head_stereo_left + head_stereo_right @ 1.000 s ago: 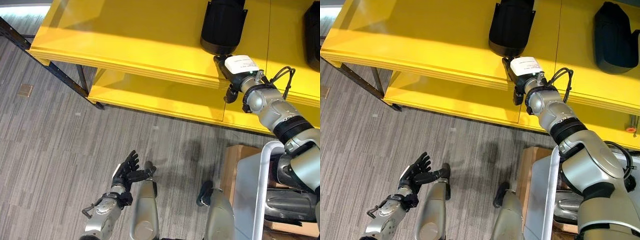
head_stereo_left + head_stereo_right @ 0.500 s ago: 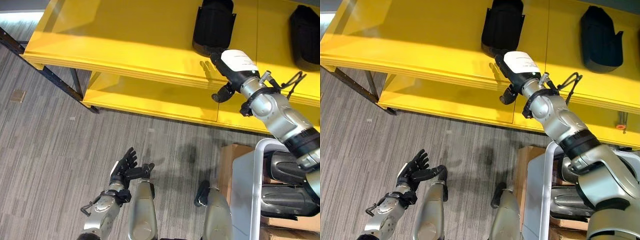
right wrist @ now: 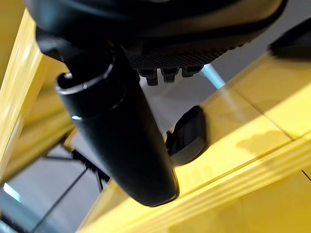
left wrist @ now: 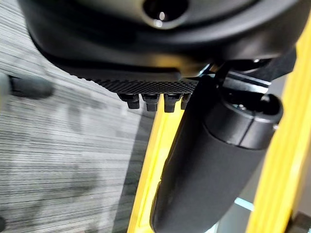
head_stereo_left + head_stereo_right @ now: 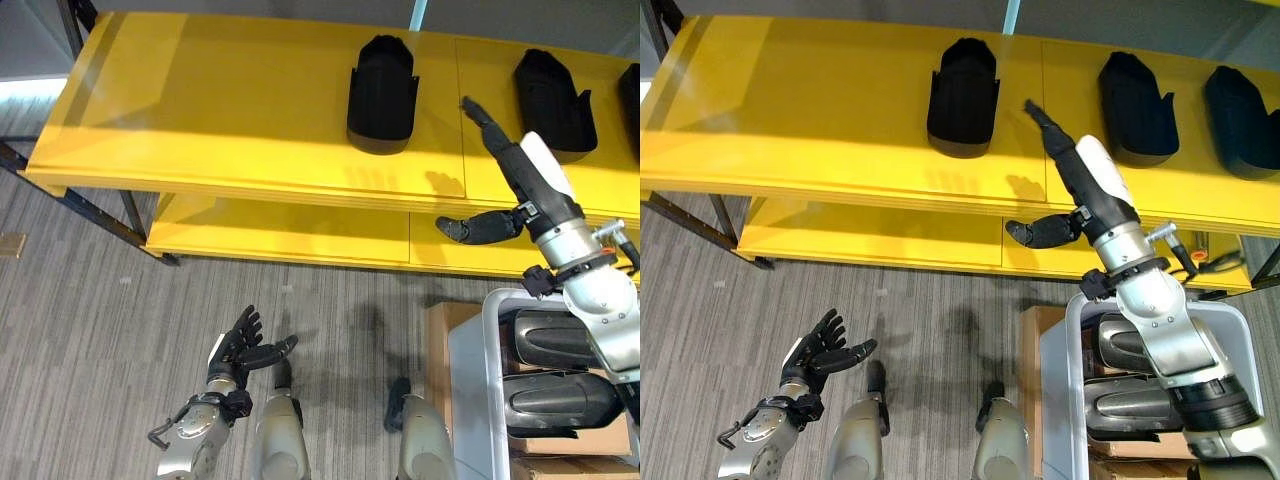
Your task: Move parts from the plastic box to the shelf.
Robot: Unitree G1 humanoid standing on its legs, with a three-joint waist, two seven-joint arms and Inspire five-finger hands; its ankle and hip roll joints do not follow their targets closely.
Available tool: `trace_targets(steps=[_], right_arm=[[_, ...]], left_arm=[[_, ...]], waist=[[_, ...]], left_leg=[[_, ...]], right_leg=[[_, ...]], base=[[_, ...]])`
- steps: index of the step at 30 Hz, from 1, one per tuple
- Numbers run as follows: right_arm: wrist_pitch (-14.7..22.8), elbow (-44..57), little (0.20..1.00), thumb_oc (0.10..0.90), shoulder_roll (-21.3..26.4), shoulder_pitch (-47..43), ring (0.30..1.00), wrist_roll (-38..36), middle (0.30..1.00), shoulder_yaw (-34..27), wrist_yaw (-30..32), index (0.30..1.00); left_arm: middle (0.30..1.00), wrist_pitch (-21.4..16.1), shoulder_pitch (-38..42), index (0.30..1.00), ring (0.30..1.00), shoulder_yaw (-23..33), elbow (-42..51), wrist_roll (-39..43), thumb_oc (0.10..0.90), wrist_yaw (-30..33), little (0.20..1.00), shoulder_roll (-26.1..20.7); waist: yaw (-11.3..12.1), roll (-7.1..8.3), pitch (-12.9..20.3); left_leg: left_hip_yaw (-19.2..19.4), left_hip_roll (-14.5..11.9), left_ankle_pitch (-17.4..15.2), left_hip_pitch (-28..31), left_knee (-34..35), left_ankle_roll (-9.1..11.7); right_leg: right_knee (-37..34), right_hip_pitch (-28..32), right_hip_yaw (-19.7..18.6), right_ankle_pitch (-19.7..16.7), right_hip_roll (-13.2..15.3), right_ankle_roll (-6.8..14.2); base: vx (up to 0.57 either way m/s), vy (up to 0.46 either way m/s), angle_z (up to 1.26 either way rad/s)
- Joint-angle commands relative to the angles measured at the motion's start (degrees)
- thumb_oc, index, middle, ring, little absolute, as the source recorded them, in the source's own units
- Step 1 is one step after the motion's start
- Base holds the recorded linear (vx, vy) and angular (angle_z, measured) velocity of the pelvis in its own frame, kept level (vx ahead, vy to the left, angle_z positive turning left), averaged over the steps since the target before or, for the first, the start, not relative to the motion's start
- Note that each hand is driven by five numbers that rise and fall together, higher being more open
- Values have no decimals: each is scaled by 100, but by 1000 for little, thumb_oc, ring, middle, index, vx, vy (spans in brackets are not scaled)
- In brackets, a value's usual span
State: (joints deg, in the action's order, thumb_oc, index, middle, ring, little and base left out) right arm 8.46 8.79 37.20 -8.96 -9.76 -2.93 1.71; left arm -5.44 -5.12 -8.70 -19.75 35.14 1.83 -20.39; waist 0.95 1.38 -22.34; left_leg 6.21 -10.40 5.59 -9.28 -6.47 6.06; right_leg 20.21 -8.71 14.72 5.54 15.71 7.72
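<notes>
Right hand open above the yellow shelf, holding nothing; black parts lie on the shelf top and in the plastic box.

The right hand (image 5: 1085, 170) reaches over the front of the shelf (image 5: 820, 110), fingers straight and pointing across the top board, thumb spread out below the shelf edge. One black part (image 5: 962, 83) lies on the top board just beside the fingertips, not touching; two further parts (image 5: 1137, 95) lie well to its right. The plastic box (image 5: 1065, 400) at lower right holds more dark parts (image 5: 1135, 410). The left hand (image 5: 815, 355) hangs low over the grey floor (image 5: 720, 300), fingers spread, empty.
</notes>
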Motion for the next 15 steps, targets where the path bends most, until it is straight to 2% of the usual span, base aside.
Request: trace_targets(steps=[1,2,3,5,8,10,11,15], right_arm=[[669,459,1000,900,-38,-195,1000,-878,1000,-130,19,1000],[663,470,1000,900,-42,-184,1000,-879,1000,-139,16,1000],[700,611,1000,900,-425,219,1000,-963,1000,-342,70,1000],[692,631,1000,900,-782,568,1000,-1198,1000,-406,5,1000],[637,728,1000,900,-1084,1004,1000,-1076,1000,-595,67,1000],[741,767,1000,900,-1482,1310,1000,-984,1000,-744,287,1000],[788,723,1000,900,-1836,1520,1000,-1179,1000,-827,438,1000],[907,815,1000,900,-2126,1657,1000,-1171,1000,-988,736,1000]], left_arm=[[1000,-363,-156,1000,1000,49,278,-260,900,-111,1000,1],[1000,-363,-156,1000,1000,46,279,-260,900,-111,1000,-3],[1000,-377,-236,1000,1000,179,242,-274,900,-89,1000,121],[1000,-396,-294,1000,1000,261,242,-299,900,-45,1000,206],[1000,-396,-386,1000,1000,380,268,-368,900,7,1000,317],[1000,-445,-485,1000,1000,476,290,-358,900,85,1000,422],[1000,-456,-563,1000,1000,518,338,-363,900,152,1000,515],[1000,-484,-674,1000,1000,572,445,-320,900,255,1000,585]], waist=[[-158,112,932],[-154,115,943],[-228,78,1115],[-287,56,1264],[-339,35,1393],[-397,0,1465],[-434,-14,1510],[-472,-29,1522]], left_leg=[[192,-77,-382,412,216,-127],[194,-73,-359,404,234,-131],[299,-48,-337,622,437,-123],[362,-23,-305,759,587,-136],[421,-9,-284,924,730,-135],[478,7,-335,1051,775,-167],[518,23,-391,1137,766,-185],[563,72,-595,1162,580,-253]], right_leg=[[-966,185,-201,-575,-80,70],[-989,179,-200,-599,-80,67],[-1135,339,-189,-624,-56,107],[-1280,446,-211,-685,-50,137],[-1395,589,-193,-709,-42,173],[-1445,665,-230,-721,-35,202],[-1488,742,-244,-741,-15,228],[-1442,766,-356,-747,30,254]], base=[[70,23,-15],[123,45,-19],[112,49,-17],[130,51,-13],[72,27,-13],[89,58,-10],[95,75,-11],[40,72,-17]])
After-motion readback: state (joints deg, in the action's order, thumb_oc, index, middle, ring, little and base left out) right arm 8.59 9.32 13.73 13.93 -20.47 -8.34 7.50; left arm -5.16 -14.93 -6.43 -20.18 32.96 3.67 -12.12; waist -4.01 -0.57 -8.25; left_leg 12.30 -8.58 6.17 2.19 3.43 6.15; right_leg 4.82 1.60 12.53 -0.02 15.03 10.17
